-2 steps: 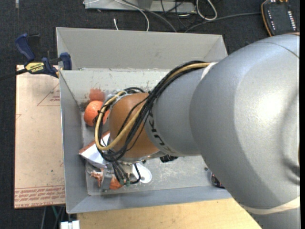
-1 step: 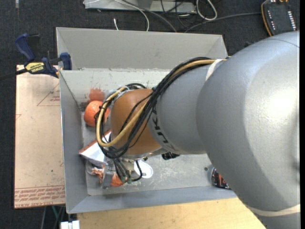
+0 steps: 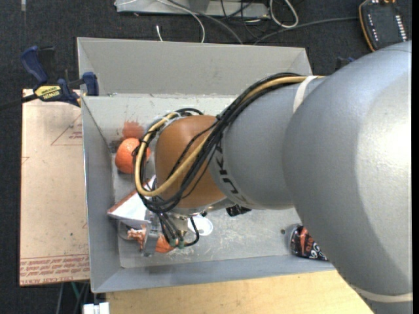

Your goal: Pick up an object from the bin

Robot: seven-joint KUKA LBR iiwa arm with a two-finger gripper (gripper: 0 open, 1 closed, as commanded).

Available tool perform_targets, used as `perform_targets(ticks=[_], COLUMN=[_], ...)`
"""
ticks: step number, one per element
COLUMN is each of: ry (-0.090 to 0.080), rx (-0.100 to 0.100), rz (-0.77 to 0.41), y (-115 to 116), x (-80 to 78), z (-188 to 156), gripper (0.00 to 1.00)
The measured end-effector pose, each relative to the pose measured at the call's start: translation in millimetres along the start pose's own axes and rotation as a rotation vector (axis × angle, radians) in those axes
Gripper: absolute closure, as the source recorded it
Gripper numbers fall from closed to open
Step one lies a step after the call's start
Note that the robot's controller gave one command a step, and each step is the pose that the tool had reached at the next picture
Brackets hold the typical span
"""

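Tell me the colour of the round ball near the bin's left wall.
The ball is orange, clearest in the camera view.

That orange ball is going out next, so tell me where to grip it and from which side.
Take the orange ball across its middle, probably from straight above: it is round, so no part grips better than another. It lies close to the bin's left wall, so squeeze along that wall, not toward it.
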State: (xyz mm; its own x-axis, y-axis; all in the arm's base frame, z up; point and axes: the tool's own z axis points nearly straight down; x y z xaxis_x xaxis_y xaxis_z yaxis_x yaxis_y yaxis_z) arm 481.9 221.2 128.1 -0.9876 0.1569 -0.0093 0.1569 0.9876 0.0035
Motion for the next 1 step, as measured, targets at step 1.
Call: perform_targets(ticks=[1], ry=[-0.007], rx=[-0.005], rz=[-0.001], y=[1.3], x=[-2.1], z=[-30.4], gripper=[1.0])
